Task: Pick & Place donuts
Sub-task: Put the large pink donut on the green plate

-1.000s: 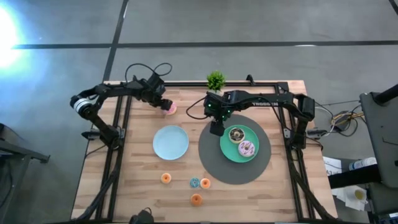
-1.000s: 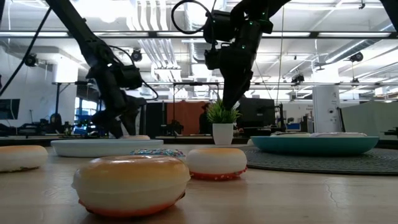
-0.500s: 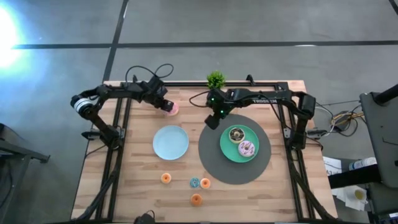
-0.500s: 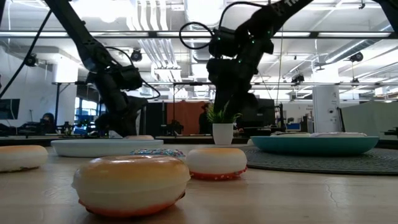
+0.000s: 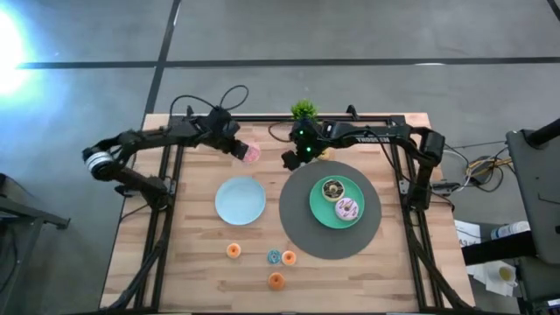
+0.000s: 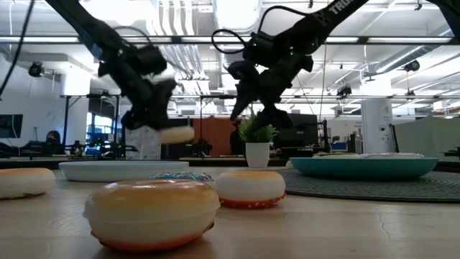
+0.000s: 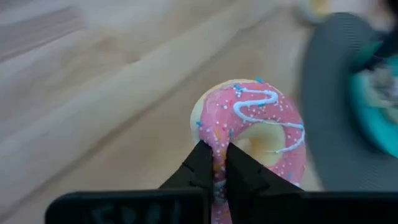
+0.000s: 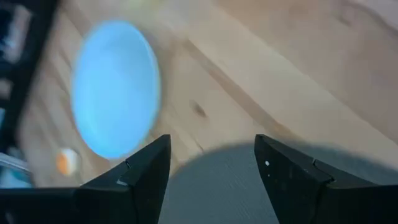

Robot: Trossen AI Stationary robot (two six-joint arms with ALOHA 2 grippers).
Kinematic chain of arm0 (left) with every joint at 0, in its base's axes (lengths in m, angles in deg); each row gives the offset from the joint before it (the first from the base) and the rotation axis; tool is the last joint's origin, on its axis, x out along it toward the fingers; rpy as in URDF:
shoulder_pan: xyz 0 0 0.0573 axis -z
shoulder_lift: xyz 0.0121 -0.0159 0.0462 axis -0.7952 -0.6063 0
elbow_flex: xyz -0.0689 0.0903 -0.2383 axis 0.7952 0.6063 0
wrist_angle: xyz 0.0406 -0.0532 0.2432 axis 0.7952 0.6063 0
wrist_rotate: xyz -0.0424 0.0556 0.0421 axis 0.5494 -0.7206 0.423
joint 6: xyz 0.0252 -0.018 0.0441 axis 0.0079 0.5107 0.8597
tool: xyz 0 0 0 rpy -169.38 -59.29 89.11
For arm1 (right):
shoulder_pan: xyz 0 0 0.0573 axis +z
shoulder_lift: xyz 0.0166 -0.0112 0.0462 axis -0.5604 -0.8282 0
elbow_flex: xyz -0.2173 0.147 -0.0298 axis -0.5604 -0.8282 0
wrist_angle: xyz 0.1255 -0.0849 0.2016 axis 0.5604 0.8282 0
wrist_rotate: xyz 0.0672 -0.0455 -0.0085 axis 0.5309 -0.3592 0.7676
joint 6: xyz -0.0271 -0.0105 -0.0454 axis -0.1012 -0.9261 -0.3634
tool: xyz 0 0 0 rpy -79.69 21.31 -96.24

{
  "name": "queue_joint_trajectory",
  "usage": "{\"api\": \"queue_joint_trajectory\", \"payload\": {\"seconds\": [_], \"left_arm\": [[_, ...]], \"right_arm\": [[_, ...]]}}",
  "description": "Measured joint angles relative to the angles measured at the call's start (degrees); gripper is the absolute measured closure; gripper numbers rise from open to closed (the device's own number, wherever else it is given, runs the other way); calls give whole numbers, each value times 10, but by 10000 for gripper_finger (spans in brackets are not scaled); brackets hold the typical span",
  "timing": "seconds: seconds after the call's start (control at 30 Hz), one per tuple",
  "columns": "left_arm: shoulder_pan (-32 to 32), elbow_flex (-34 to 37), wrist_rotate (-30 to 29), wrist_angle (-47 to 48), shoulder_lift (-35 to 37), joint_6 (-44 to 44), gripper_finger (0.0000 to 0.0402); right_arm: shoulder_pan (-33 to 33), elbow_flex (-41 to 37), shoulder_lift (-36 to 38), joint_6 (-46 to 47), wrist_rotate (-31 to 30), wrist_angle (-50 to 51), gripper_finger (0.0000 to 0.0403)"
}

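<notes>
A pink sprinkled donut [image 7: 255,121] hangs in the air above the table's far left part, with my left gripper [image 7: 216,148] shut on it; the high view shows the donut [image 5: 250,153] just right of the gripper. My right gripper [image 5: 289,160] hovers open and empty near the far edge of the grey mat [image 5: 302,229]. On the teal plate [image 5: 317,210] lie a chocolate donut [image 5: 332,188] and a pale striped donut [image 5: 347,208]. The light-blue plate [image 5: 240,199] holds nothing. Several mini donuts [image 5: 276,280] lie flat on the near table. My left gripper pinches the ring's wall [image 7: 217,138] on the side nearest the wrist, one finger on the outer edge and the other [image 7: 239,168] at the hole. The donut [image 6: 176,134] is lifted clear of the table and sticks out sideways from the fingers.
A small green plant [image 5: 304,110] in a white pot stands at the far edge, close behind my right gripper. The mini donuts, among them an orange one [image 5: 233,250] and a blue one [image 5: 274,256], lie scattered near the front edge. Bare wood lies left of the light-blue plate.
My left gripper has taken hold of the pink donut where it lay on the table, lifted it clear and carried it a little toward the table's right edge. My right gripper has drawn back from the teal plate toward the far edge and tipped upward, staying open.
</notes>
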Motion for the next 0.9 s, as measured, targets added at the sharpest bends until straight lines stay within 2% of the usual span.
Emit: {"api": "queue_joint_trajectory", "payload": {"seconds": [0.17, 0.4, 0.67, 0.9], "left_arm": [[39, 4, -3, -12, 50, -27, 400], [79, 5, -7, -38, 56, -44, 401], [113, 5, -19, -92, 55, -59, 401], [123, 5, -21, -94, 55, -64, 401]], "right_arm": [[-6, -3, 0, 39, 48, -82, 179], [-1, -3, 2, 92, 67, -210, 179], [0, -5, 2, 98, 69, -209, 148], [0, -6, 2, 88, 60, -206, 129]]}}
